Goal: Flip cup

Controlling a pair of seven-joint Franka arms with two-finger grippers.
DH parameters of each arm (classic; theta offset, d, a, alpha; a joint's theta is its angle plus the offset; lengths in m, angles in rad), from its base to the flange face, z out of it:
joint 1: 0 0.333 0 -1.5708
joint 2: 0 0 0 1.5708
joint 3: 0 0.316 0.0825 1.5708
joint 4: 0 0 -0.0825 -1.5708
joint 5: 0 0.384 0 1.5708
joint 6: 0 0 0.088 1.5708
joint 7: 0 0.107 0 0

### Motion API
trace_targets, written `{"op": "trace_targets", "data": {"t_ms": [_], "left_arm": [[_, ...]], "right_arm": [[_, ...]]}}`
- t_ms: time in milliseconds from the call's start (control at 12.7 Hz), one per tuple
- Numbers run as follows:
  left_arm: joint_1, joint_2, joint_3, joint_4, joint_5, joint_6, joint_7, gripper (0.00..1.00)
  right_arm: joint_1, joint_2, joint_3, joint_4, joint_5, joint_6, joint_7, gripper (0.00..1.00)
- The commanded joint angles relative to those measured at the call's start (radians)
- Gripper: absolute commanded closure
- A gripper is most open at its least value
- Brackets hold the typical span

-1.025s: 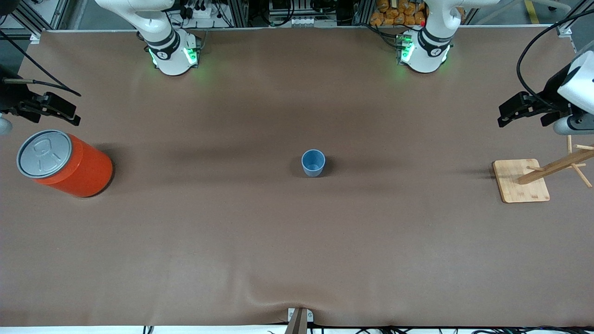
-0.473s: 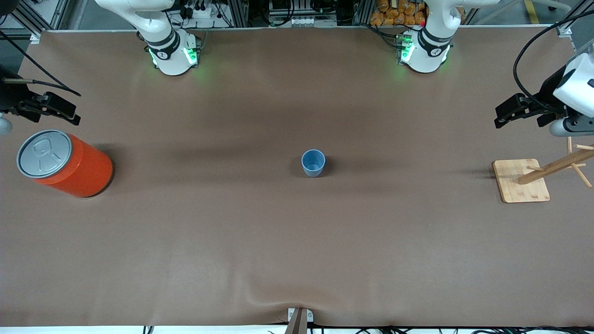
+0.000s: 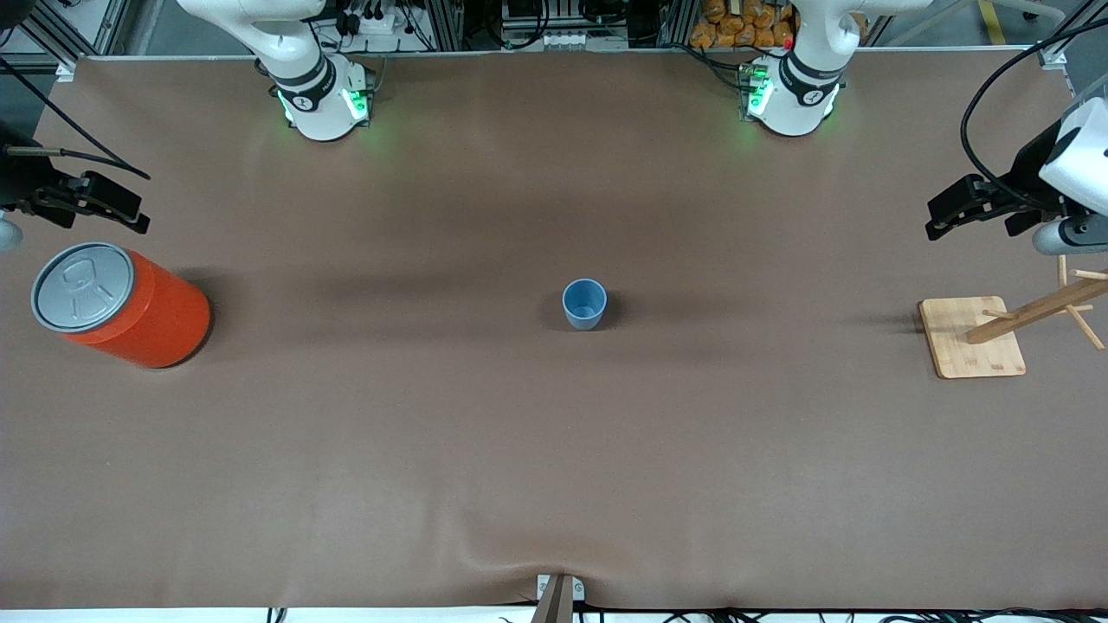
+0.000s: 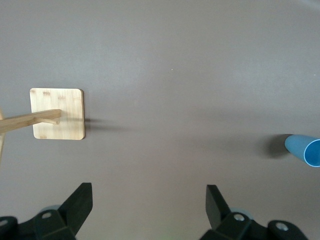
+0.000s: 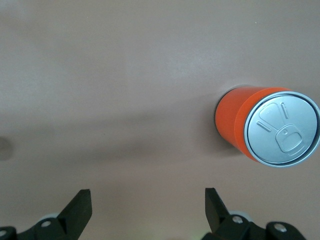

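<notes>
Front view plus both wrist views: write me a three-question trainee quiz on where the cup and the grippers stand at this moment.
1. True or false: the cup stands upright, mouth up, alone mid-table.
2. Which thing does the right gripper hang closest to? A) the orange can B) the wooden rack C) the cup
3. Fill in: the left gripper, over the table near the rack, has its fingers ____.

Key
1. True: its open rim faces up and nothing touches it.
2. A: it hangs beside the can at the right arm's end of the table.
3. Open: the left wrist view shows the fingers spread with nothing between them.
</notes>
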Motion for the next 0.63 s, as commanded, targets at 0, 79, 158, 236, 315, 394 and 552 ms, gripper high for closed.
{"op": "trace_targets", "data": {"t_ms": [0, 79, 158, 236, 315, 394, 552], "left_arm": [[0.005, 0.009, -0.004, 0.021, 0.008, -0.013, -0.004, 0.0], [0.005, 0.008, -0.004, 0.021, 0.008, -0.017, -0.004, 0.0], [0.005, 0.003, -0.006, 0.022, 0.008, -0.031, -0.004, 0.0], [0.004, -0.003, -0.006, 0.022, 0.008, -0.039, -0.004, 0.0], [0.002, -0.003, -0.009, 0.022, 0.008, -0.043, -0.003, 0.0], [0.002, -0.009, -0.009, 0.024, 0.008, -0.049, -0.004, 0.0], [0.005, -0.018, -0.009, 0.022, 0.008, -0.06, -0.004, 0.0]], "right_arm": [[-0.003, 0.01, 0.0, 0.022, 0.0, -0.018, -0.011, 0.0], [-0.003, 0.01, 0.0, 0.022, 0.0, -0.018, -0.011, 0.0], [-0.003, 0.01, 0.0, 0.022, 0.0, -0.018, -0.011, 0.0], [-0.003, 0.01, 0.0, 0.022, 0.0, -0.018, -0.011, 0.0], [-0.003, 0.01, 0.0, 0.022, 0.0, -0.02, -0.011, 0.0], [-0.003, 0.01, 0.0, 0.022, 0.0, -0.02, -0.011, 0.0], [-0.003, 0.01, 0.0, 0.022, 0.0, -0.021, -0.011, 0.0]]}}
